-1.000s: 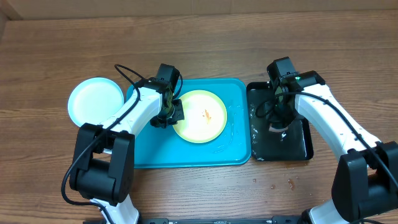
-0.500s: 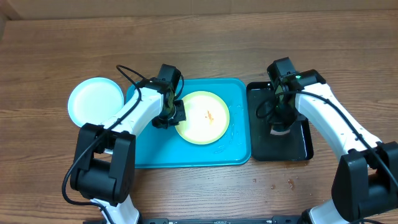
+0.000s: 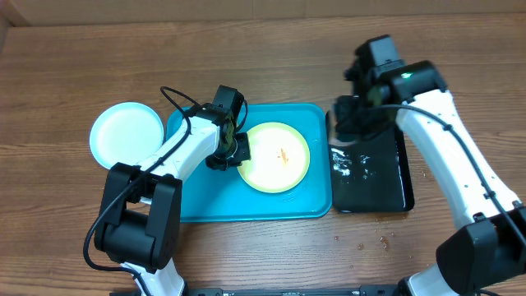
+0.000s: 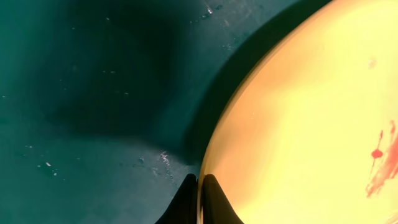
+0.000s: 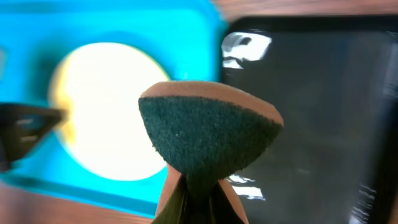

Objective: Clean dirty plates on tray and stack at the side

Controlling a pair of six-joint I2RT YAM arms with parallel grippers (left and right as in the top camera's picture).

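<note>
Fingers of the left gripper (image 4: 198, 186) are pinched tight on the left rim of the yellow-green plate (image 3: 278, 157). It lies in the right half of the turquoise tray (image 3: 197, 197) and has a small orange-red smear (image 3: 283, 154) near its middle. On the table (image 3: 263, 49), just left of the tray, sits a pale plate (image 3: 126, 131) with a light blue edge. It may be two stacked, though the view does not settle that. The right gripper (image 5: 194, 196) is clamped on a sponge (image 5: 208, 134), green face forward, raised over the far left corner of the glistening black tray (image 3: 374, 177).
</note>
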